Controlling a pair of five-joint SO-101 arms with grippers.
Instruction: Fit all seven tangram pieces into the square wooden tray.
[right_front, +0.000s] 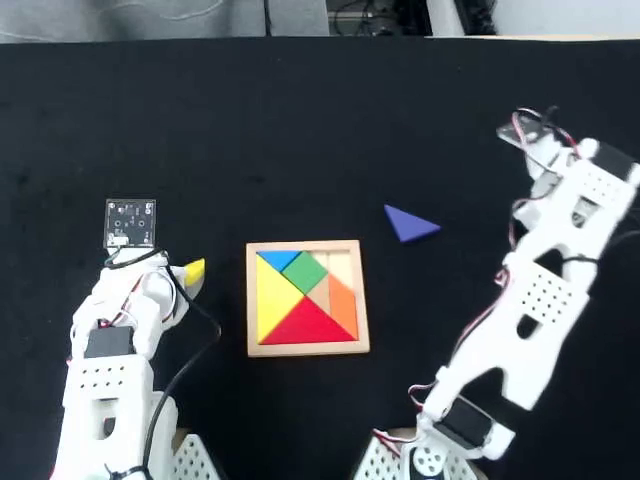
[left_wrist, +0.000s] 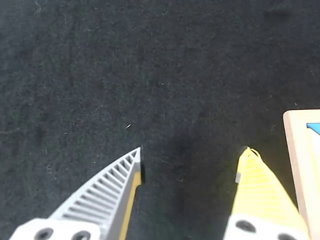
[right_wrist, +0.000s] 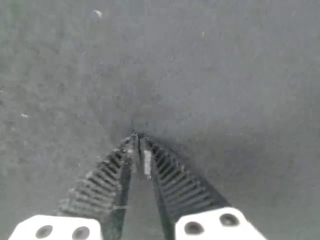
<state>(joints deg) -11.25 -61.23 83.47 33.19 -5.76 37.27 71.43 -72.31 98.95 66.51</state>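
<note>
- High view: the tray (right_front: 307, 349) sits mid-table, nearer the front edge. The loose triangle (right_front: 409, 224) lies off the tray's far right corner, apart from it.
- The left gripper (right_front: 188, 275) is just beside the tray's left rim. The right gripper (right_front: 525, 135) is toward the table's right edge, well apart from the triangle.
- Count: one tray and seven pieces. Six are seated (blue, green, yellow, red, orange, and one pale piece hard to tell from bare wood) and one is outside. There are also two arms.
- Risk: the slot (right_front: 341, 265) in the tray's far right corner looks tight. A triangle turned wrong would likely ride up on the rim or a neighbour and jolt the seated pieces.
- Risk: the triangle is flat and thin, so fingers may shove it along the table instead of lifting it.
- Left wrist view: the left gripper (left_wrist: 193, 150) has its fingers apart and holds nothing. The tray's corner is close beside its yellow finger, so a careless swing could knock the tray askew.
- Right wrist view: the right gripper (right_wrist: 136, 137) has its fingers pressed together on nothing, over bare table. It would have to spread them before any pick, or it would only nudge the piece.
</note>
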